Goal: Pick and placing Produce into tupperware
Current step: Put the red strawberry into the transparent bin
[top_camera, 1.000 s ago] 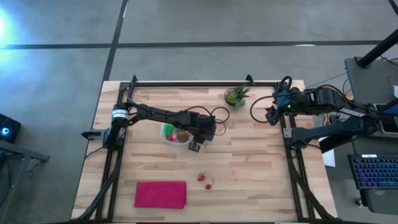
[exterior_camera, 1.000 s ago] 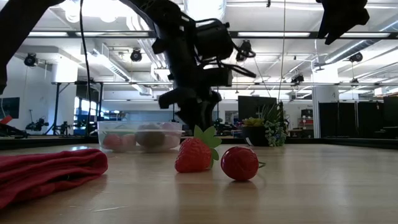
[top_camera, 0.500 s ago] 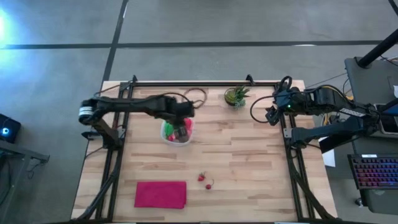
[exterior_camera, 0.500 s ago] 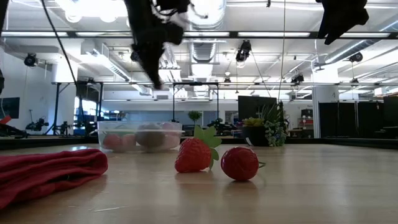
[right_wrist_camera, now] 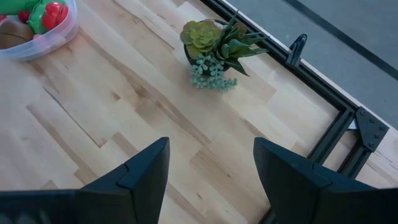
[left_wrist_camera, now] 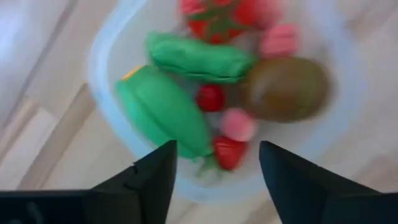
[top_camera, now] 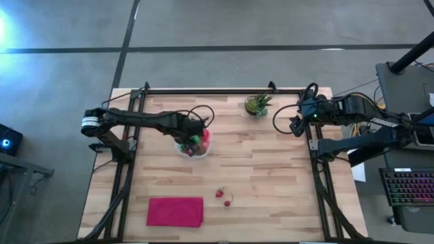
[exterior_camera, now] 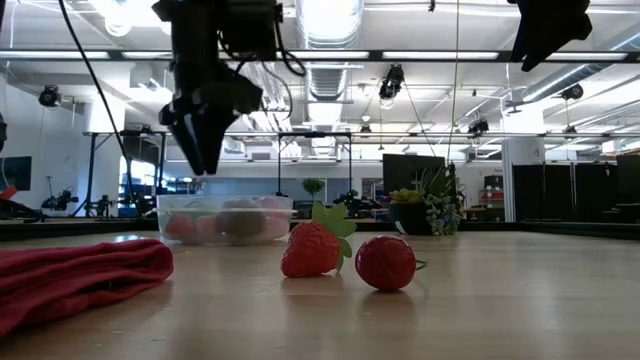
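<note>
The clear tupperware (top_camera: 184, 150) stands on the table left of centre and holds two green oblong pieces (left_wrist_camera: 165, 109), a brown kiwi (left_wrist_camera: 286, 87), pink balls and small red berries. My left gripper (left_wrist_camera: 214, 155) is open and empty, pointing down just above the tupperware; it also shows in the high view (top_camera: 195, 135) and the low view (exterior_camera: 205, 150). A toy strawberry (exterior_camera: 315, 250) and a red cherry-like ball (exterior_camera: 385, 262) lie on the table nearer the front edge. My right gripper (right_wrist_camera: 211, 149) is open and empty, and waits at the table's right edge (top_camera: 296, 126).
A flat magenta cloth (top_camera: 175, 211) lies near the front left. A spiky green potted plant (top_camera: 258, 104) stands at the far edge, right of centre. Bare wood (top_camera: 271, 169) lies between the tupperware and the right arm.
My left gripper has gone from beside the tupperware's right side toward the table's left. It has risen, and now points down over the tupperware. The strawberry and the red ball have not moved.
</note>
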